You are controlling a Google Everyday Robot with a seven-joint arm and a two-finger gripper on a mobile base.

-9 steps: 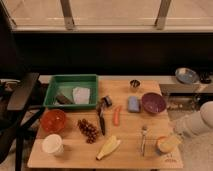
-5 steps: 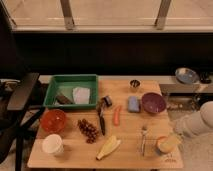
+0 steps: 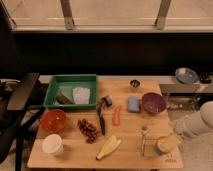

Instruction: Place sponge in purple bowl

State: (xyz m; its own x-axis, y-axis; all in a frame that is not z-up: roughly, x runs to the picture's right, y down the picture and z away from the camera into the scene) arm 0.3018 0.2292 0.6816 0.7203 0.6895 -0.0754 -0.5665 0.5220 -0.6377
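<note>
The light-blue sponge (image 3: 133, 103) lies flat on the wooden table (image 3: 130, 157), right of centre. The dark purple bowl (image 3: 153, 103) stands just to its right, almost touching it, and looks empty. My white arm (image 3: 201, 120) comes in from the right edge, low beside the table's right side. My gripper (image 3: 176, 132) sits at the arm's end by the table's front right corner, above a yellowish container (image 3: 167, 144), well in front of the bowl and the sponge.
A green tray (image 3: 71, 81) at back left holds a white cloth (image 3: 81, 95) and a dark object (image 3: 64, 99). Also on the table: orange bowl (image 3: 53, 120), white cup (image 3: 52, 144), grapes (image 3: 89, 130), knife (image 3: 101, 120), carrot (image 3: 117, 115), banana (image 3: 109, 147), fork (image 3: 143, 140), small metal cup (image 3: 134, 84). A grey-blue dish (image 3: 186, 75) stands off the table at right, a black chair (image 3: 20, 95) at left.
</note>
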